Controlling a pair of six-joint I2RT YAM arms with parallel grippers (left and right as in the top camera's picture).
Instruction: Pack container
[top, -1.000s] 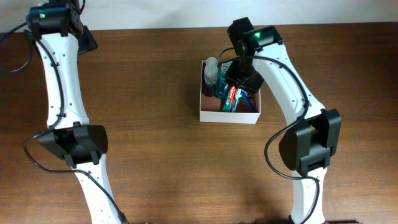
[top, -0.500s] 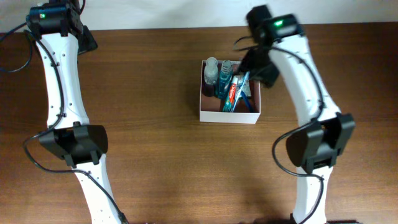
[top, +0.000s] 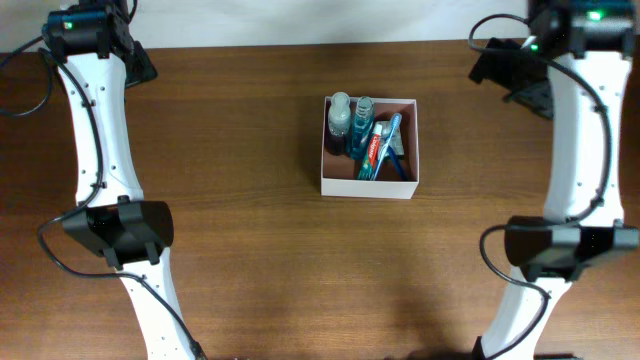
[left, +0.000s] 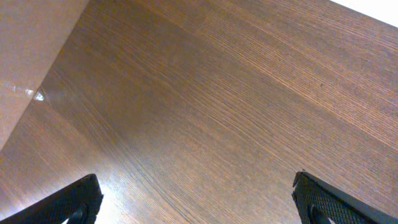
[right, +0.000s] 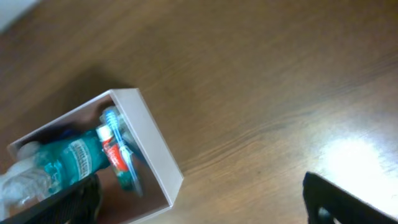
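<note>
The container (top: 367, 186) is a square white box with a reddish-brown inside, at the table's middle. It holds a clear bottle (top: 340, 113), a teal bottle (top: 361, 122), a red-and-white toothpaste tube (top: 373, 148) and a blue toothbrush (top: 388, 137). It shows in the right wrist view (right: 155, 152), low left. My right gripper (right: 202, 202) is open and empty, up at the table's far right (top: 512, 72), away from the box. My left gripper (left: 196, 202) is open and empty over bare wood at the far left corner (top: 140, 62).
The brown wooden table (top: 240, 230) runs to a pale wall along its far edge. The left wrist view shows the table's left edge (left: 56, 62) against a pale surface.
My right arm has lifted out of the box and swung back to the far right. The box's contents stay in place. The left arm has not moved.
</note>
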